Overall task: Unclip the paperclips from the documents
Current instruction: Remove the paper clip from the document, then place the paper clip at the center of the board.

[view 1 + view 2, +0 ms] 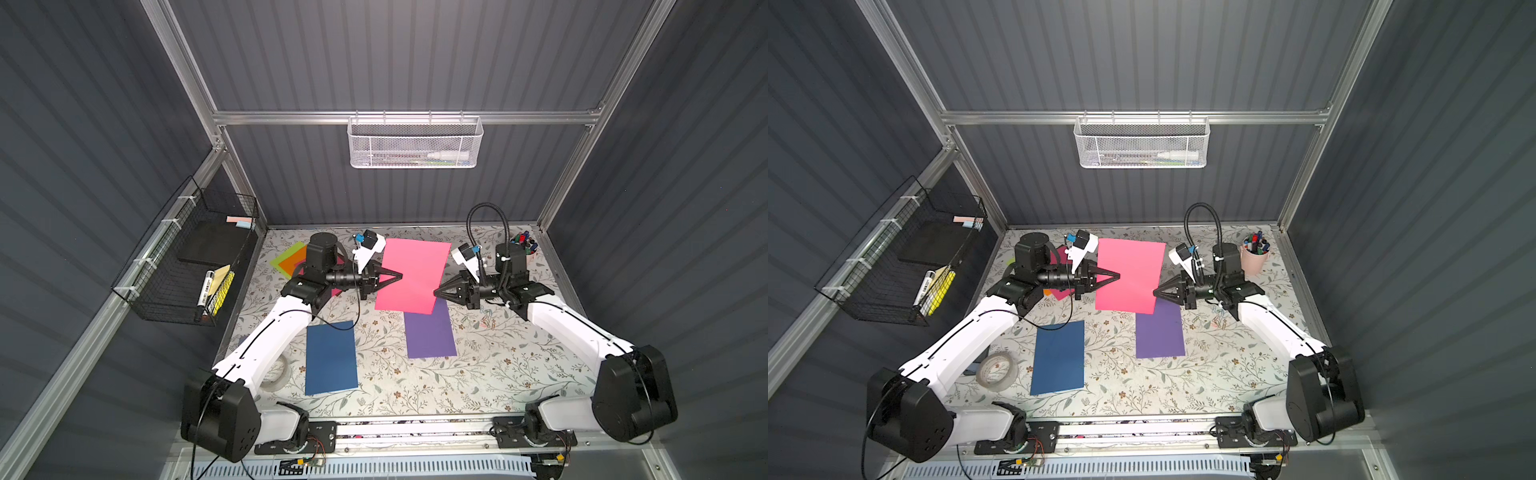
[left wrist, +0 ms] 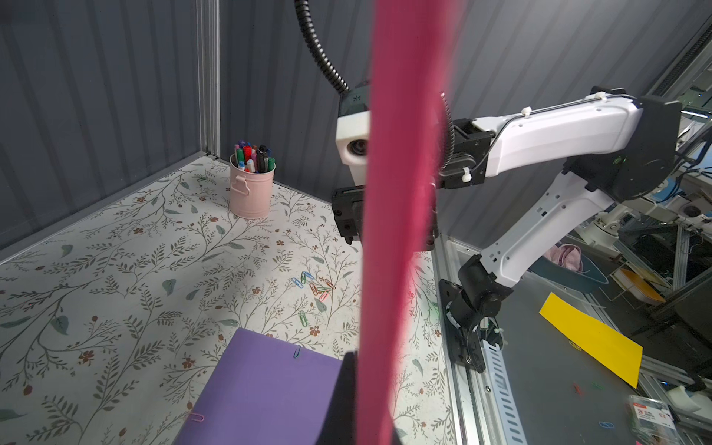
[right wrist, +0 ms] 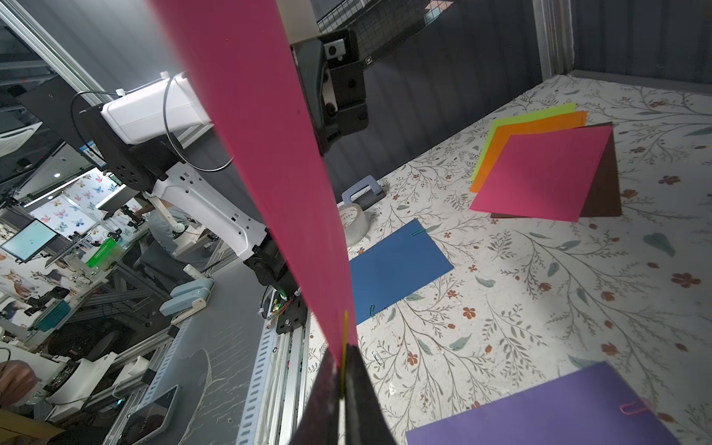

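Right jaws, closed, pinch what looks like a yellow clip [image 3: 344, 339] at 1 edge of the pink sheet [image 1: 415, 266], while left jaws clamp its opposite edge, holding it raised over the worktop [image 1: 415, 386], presumably so the clip can slide off.

Reaching from seven o'clock, the black two-fingered left gripper [image 1: 399, 275] pointed to three o'clock; the matching right gripper [image 1: 436, 292], from five, pointed to nine. Both pinched one raised pink paper sheet [image 1: 415, 264].

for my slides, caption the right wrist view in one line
Right gripper shut on a yellow paperclip on the raised pink sheet; blue sheet and purple sheet below
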You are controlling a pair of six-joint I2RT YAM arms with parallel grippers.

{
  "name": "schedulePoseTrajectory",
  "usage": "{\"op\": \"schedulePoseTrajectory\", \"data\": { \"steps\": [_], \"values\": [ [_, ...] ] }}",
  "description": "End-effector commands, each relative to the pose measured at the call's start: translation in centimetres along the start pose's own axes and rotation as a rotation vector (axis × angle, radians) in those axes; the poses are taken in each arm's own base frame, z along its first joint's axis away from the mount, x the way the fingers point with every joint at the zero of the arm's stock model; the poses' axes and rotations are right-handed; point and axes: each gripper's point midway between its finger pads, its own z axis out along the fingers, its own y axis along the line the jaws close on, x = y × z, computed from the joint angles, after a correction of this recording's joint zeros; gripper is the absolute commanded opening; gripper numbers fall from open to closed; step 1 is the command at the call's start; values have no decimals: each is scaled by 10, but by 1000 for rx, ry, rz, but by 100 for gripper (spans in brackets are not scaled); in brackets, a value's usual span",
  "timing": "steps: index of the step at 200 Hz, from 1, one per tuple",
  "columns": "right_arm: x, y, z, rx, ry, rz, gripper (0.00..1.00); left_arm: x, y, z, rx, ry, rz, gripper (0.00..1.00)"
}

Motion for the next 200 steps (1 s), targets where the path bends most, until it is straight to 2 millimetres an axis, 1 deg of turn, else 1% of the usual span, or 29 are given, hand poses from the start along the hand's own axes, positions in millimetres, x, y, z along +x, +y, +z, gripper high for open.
{"op": "schedulePoseTrajectory", "data": {
  "steps": [1,50,58,70,88,103,121,138,158,175,180,182,185,200],
  "values": [
    [3,-4,-7,33,4,7,8,-23,-5,-12,-28,-37,67,0],
    [7,-8,-10,55,10,21,7,-23,-1,-13,-34,-34,68,0],
    [9,-13,-12,76,12,37,7,-23,1,-13,-44,-34,68,0],
    [15,-26,-16,139,12,77,4,-23,6,-14,-72,-35,66,0],
    [28,-51,-26,258,-2,163,3,-20,23,-15,-157,-34,49,0],
    [44,-73,-39,375,-6,253,2,-19,42,-18,-252,-50,16,0],
    [73,-100,-59,563,23,385,2,-17,66,-22,-368,-66,-21,0],
    [104,-123,-85,787,48,517,1,-16,85,-28,-444,-81,-42,0],
    [134,-135,-115,1002,71,668,1,-16,106,-34,-513,-103,-71,0],
    [152,-141,-129,1105,92,741,1,-12,131,-43,-599,-123,-111,0],
    [156,-141,-130,1114,99,761,1,-10,137,-46,-611,-125,-120,0],
    [160,-143,-135,1146,107,765,1,-10,139,-47,-615,-126,-122,0],
    [162,-144,-137,1163,115,773,1,-9,143,-49,-624,-127,-126,0],
    [172,-147,-144,1205,138,815,1,4,166,-58,-667,-122,-159,0]
  ]
}}
